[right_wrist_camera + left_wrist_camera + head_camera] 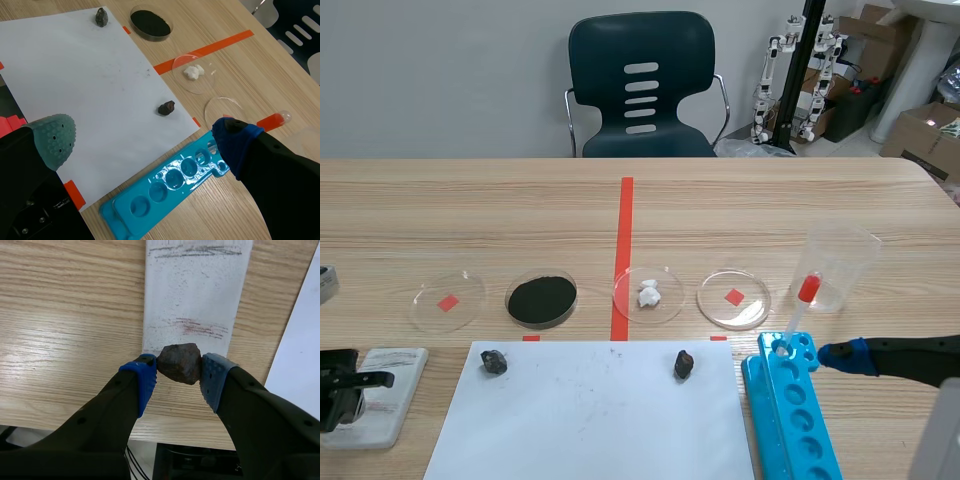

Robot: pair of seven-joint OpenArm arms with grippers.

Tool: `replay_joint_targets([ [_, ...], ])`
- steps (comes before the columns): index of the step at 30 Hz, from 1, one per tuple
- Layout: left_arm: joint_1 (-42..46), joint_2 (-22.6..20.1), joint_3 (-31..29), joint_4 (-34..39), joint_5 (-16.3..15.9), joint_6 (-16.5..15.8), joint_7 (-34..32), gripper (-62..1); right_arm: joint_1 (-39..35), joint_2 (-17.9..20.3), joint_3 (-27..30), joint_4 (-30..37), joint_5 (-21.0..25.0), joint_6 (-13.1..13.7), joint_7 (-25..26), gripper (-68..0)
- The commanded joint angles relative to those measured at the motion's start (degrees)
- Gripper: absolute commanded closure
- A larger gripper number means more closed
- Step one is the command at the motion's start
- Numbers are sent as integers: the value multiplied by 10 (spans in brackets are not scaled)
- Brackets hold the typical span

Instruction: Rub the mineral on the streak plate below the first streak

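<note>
We see the left gripper clamped on a brown mineral, with a blue pad pressed to each side. The mineral is at the near end of the white streak plate, just on the gripper's side of a reddish-brown streak. A grey streak marks the far end. We cannot tell whether the mineral touches the plate. The plate lies at the tabletop's front left corner, and there the gripper is partly cut off. The right gripper hangs wide open, holding nothing, to the right of the paper sheet, beside the blue well tray.
</note>
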Motion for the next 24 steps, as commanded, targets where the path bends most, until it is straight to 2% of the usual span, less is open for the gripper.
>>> replay_joint_targets([
  [1, -9, 1, 1, -4, 0, 3, 7, -177, 0, 0, 2, 15, 6, -3, 9, -569],
  [17, -59, 1, 23, -78, 1, 6, 21, -177, 0, 0, 2, 15, 6, -3, 9, -569],
  [24, -72, 2, 34, -81, 3, 6, 18, -177, 0, 0, 2, 15, 6, -3, 9, -569],
])
